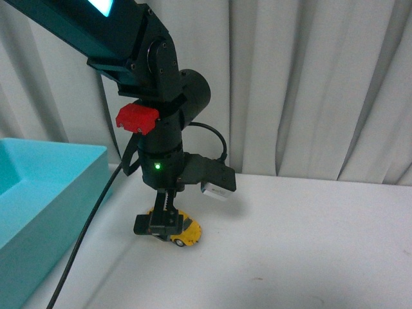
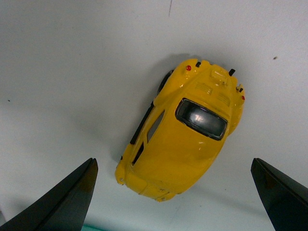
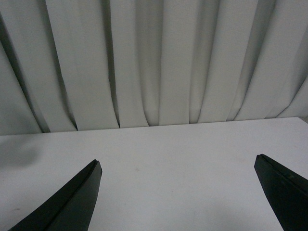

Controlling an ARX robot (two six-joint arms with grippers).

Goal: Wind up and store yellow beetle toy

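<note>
The yellow beetle toy (image 1: pixel 185 230) stands on its wheels on the white table, partly hidden behind my left gripper (image 1: pixel 158 226). That gripper points straight down just above the car and is open. In the left wrist view the yellow beetle toy (image 2: pixel 185 137) lies between the two wide-apart black fingers (image 2: pixel 72 197), not touched by either. My left gripper (image 2: pixel 175 192) is empty. My right gripper (image 3: pixel 178 192) is open and empty above bare table, facing the curtain; it does not show in the front view.
A turquoise bin (image 1: pixel 38 206) stands at the left, close to the car. A black cable (image 1: pixel 90 225) hangs from the left arm down past the bin's edge. A white pleated curtain (image 1: pixel 309 84) closes the back of the white table (image 1: pixel 302 251).
</note>
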